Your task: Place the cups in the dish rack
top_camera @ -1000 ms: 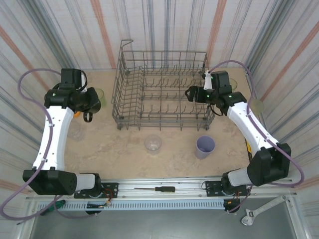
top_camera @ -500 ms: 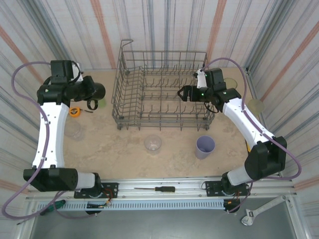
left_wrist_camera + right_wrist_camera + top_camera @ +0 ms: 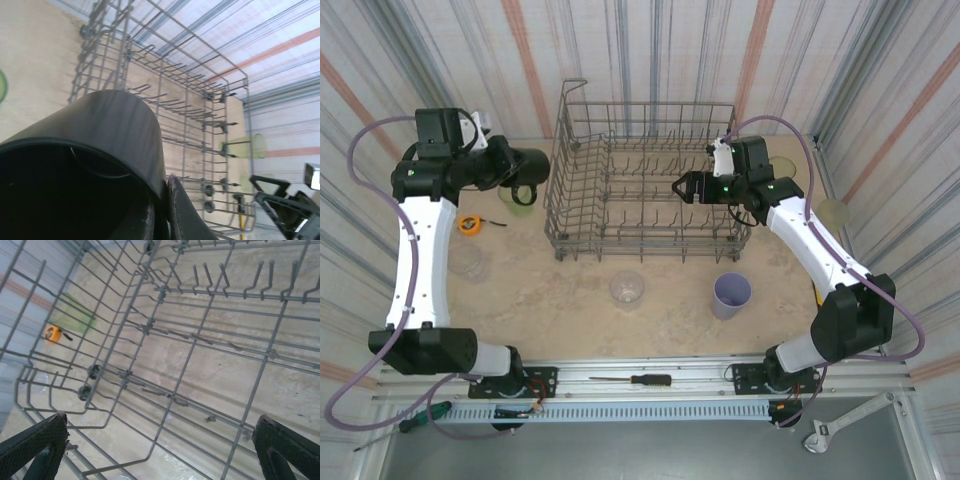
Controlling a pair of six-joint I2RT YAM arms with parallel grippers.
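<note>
Black mug (image 3: 528, 163) is held by the left gripper (image 3: 512, 166), whose fingers are closed down on the mug's wall. The mug is positioned just left of the dish rack (image 3: 650, 237), beside its left wall. In the left wrist view one finger (image 3: 182, 215) is seen pressed against the mug's outer wall. An olive-green tumbler (image 3: 518, 198) is seen on the tabletop (image 3: 550, 300) just on the near side of the mug.

Right gripper (image 3: 682, 187) is held above the rack near its right end, jaws spread wide, nothing held. Rack wires are seen between its fingertips (image 3: 35, 445).

A clear plastic cup (image 3: 627, 288) and a lavender cup (image 3: 731, 295) are noted in front of the rack, apart from each other. A second clear cup (image 3: 470, 262) stands by the left arm, with an orange tape measure (image 3: 470, 224) near it.
</note>
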